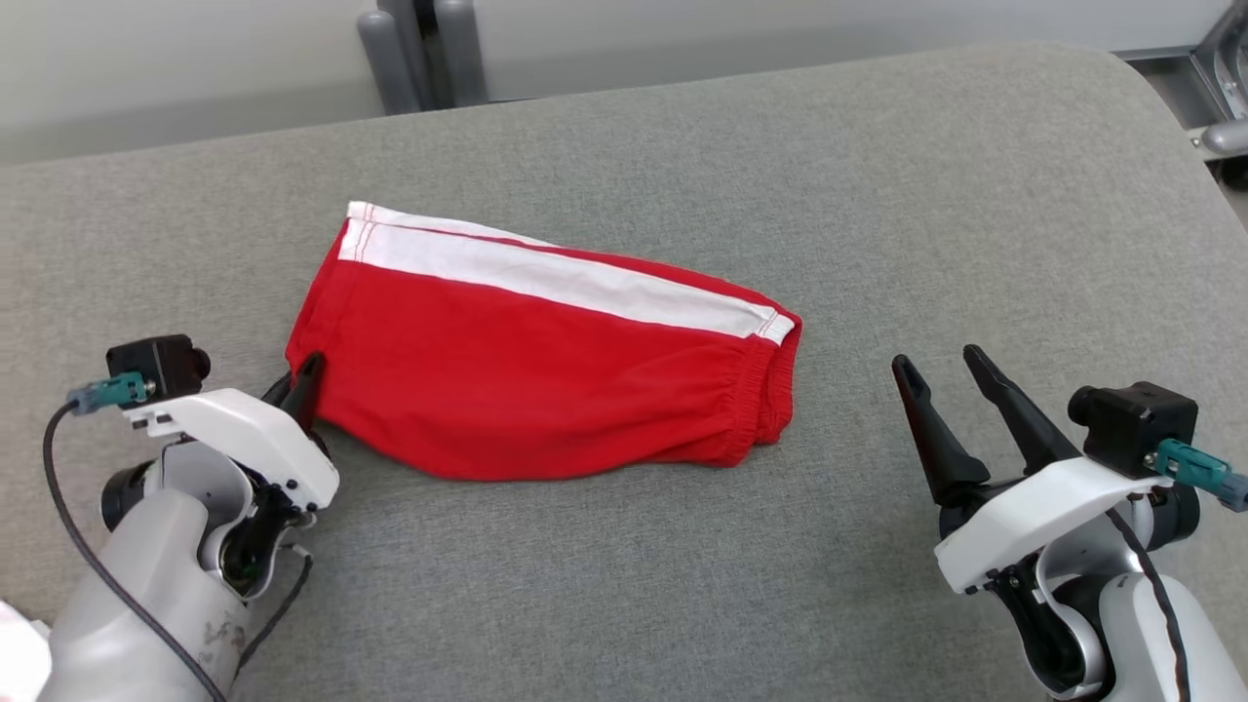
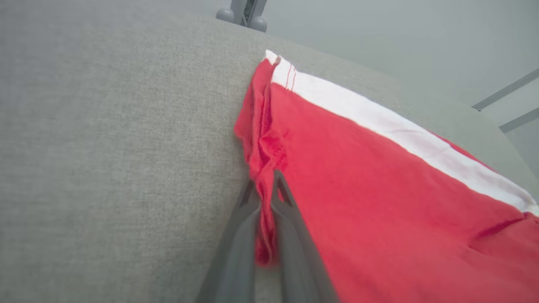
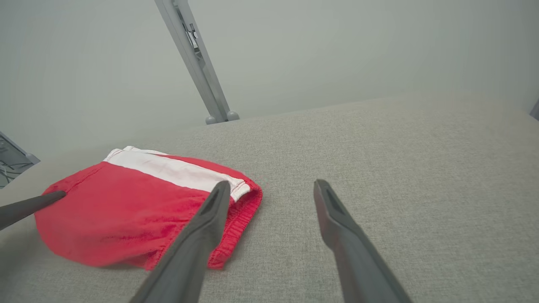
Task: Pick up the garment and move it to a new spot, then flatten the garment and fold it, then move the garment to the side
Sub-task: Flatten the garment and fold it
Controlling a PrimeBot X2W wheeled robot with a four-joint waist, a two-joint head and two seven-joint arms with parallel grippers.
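The garment (image 1: 546,370) is a pair of red shorts with a white side stripe, lying folded on the grey padded table (image 1: 877,214). My left gripper (image 1: 304,375) is at its left hem corner, shut on a pinch of the red fabric. In the left wrist view the dark fingers (image 2: 290,219) squeeze a fold of the garment (image 2: 379,176) between them. My right gripper (image 1: 936,366) stands open to the right of the waistband, apart from the cloth. From the right wrist, the garment (image 3: 126,206) lies left of the open fingers (image 3: 337,223).
The grey table surface (image 3: 400,160) stretches wide to the right and front of the shorts. A grey metal frame post (image 1: 419,49) stands beyond the far edge, and another metal part (image 1: 1224,88) sits at the far right corner.
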